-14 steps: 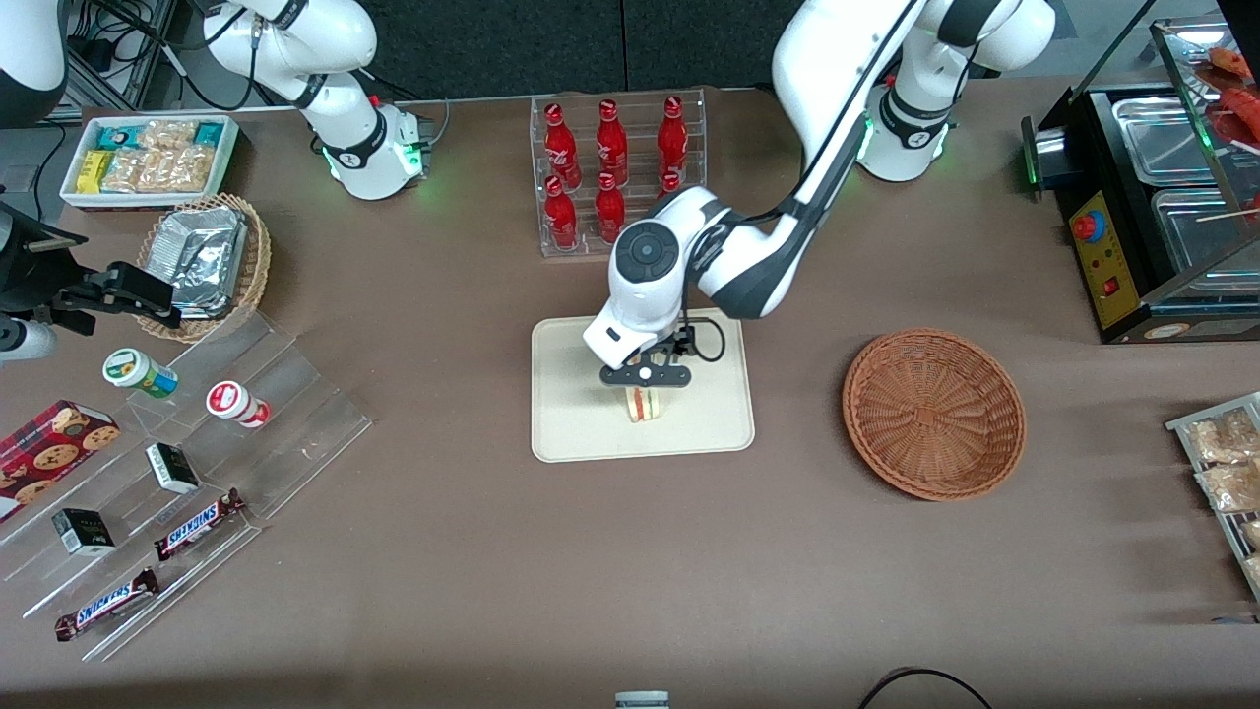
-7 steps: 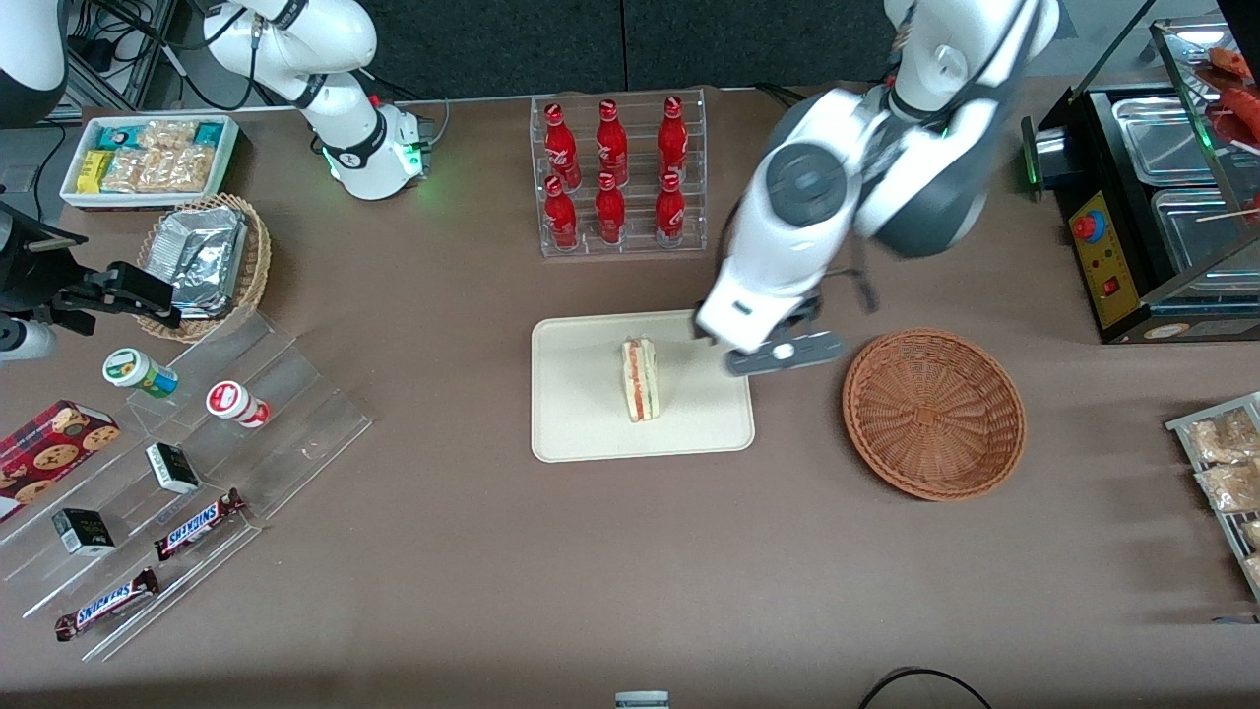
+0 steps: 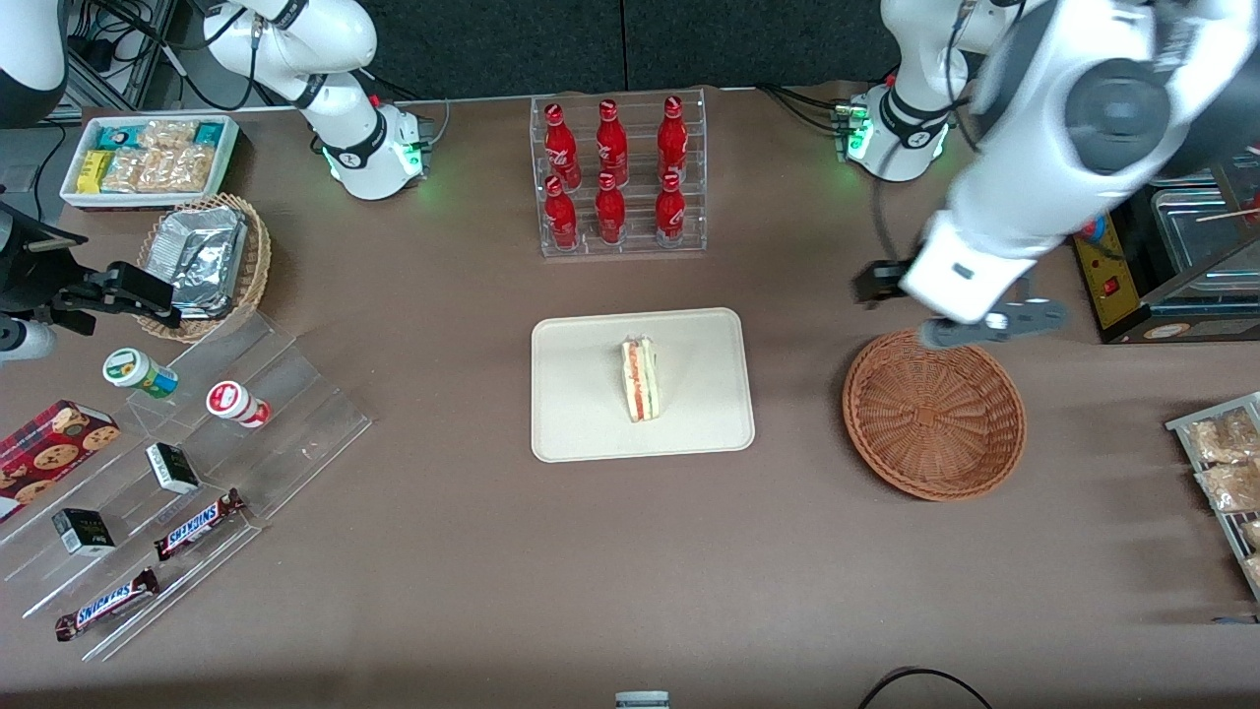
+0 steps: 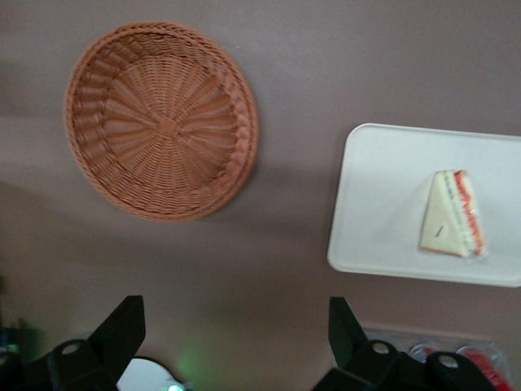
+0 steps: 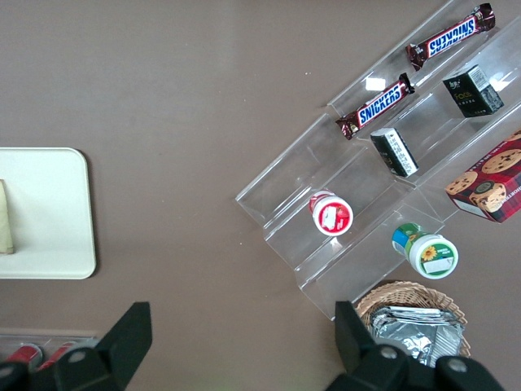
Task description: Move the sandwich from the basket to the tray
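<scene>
Two brown-wrapped chocolate bars lying on the clear acrylic stepped stand, near the table's front edge toward the parked arm's end, each read "SNICKERS" in blue letters on white. The left arm's gripper, high above the basket's rim, carries no readable marking.

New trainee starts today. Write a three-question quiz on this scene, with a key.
1. True or false: the sandwich lies on the tray.
2. What is in the reddish-brown basket? A) foil packets B) nothing C) bottles
3. Fill in: the gripper hangs with its fingers ____, holding nothing.

Key: 1 true; 2 B; 3 open. In the front view the gripper is above the basket's rim nearest the bottle rack.
</scene>
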Controlling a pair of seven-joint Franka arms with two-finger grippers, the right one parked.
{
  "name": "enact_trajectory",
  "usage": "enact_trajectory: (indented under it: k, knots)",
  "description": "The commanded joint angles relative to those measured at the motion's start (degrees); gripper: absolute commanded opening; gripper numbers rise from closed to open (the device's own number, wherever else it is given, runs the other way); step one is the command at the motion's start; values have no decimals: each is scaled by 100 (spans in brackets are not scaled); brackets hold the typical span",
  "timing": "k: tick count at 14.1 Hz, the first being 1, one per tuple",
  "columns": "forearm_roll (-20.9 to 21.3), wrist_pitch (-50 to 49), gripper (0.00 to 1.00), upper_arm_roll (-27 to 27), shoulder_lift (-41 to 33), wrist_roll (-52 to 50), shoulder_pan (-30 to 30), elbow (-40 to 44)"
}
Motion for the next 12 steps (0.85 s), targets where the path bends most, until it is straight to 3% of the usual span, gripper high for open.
enact_trajectory:
  k: [1, 5, 7, 12]
  knots:
    - [29, -221, 99, -69, -264, 972, 536, -100]
    - [142, -922, 99, -69, -387, 2179, 1126, 259]
    - [625, -1029, 99, -104, -387, 2232, 1118, 322]
    - [565, -1030, 99, -95, -291, 2197, 1118, 445]
